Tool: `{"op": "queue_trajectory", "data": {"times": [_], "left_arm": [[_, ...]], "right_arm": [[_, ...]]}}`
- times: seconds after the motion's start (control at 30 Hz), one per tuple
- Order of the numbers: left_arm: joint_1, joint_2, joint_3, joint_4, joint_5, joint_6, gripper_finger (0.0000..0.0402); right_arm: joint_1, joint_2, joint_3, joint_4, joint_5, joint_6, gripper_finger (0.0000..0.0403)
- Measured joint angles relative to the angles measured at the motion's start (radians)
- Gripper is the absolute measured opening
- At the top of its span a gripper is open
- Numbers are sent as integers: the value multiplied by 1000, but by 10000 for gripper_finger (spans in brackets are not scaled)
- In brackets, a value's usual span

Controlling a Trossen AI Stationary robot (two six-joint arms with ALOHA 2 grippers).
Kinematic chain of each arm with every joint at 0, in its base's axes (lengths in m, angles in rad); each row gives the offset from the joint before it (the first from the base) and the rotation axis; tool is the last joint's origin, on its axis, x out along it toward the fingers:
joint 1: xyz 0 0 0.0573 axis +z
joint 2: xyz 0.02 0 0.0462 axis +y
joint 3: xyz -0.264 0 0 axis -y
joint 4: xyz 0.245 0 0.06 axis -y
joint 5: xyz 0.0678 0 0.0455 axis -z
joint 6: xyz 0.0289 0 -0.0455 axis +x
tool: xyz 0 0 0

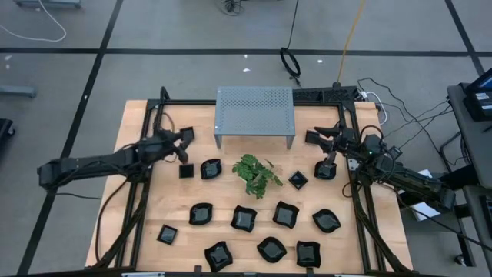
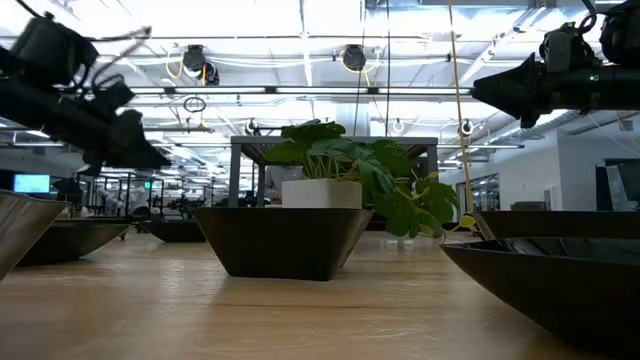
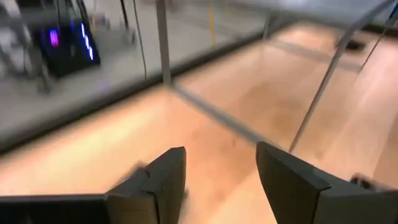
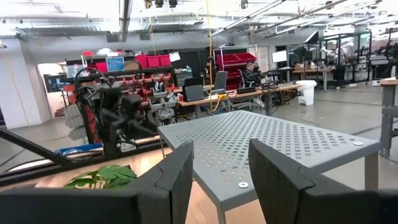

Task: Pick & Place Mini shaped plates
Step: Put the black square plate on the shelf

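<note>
Along the lower edge of the high view: black mini shaped plates (image 1: 270, 248) in loose rows on the wooden table (image 1: 138, 200) (round, square and wavy-edged alike), spread from lower left to lower right. Higher up, mid-frame: three more dishes flanking a green plant (image 1: 256, 174), one at its left, a small square one at its right, another farther right under the right arm.

At centre left: left gripper (image 1: 185, 142), raised above the table near a small square dish, fingers (image 3: 165, 180) half open, nothing between them. At centre right: right gripper (image 1: 323, 137), likewise lifted clear of the wood, fingers (image 4: 177, 177) parted, empty, aimed at the grey perforated shelf (image 1: 254, 112).

At upper centre: that shelf, standing behind the plant, no dish visible on top.
</note>
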Motion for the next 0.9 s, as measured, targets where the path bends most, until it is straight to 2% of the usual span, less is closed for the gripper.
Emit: {"op": "queue_trajectory", "data": {"times": [0.2,0.43,0.67,0.9], "left_arm": [[27,194,92,-156,66,-199,200],[71,435,285,-301,66,-209,200],[210,676,465,-397,64,-314,200],[332,855,523,-406,158,-420,200]], "right_arm": [[0,0,0,13,0,0,142],[0,1,0,12,0,0,142],[0,1,0,11,0,0,142],[0,1,0,11,0,0,141]]}}
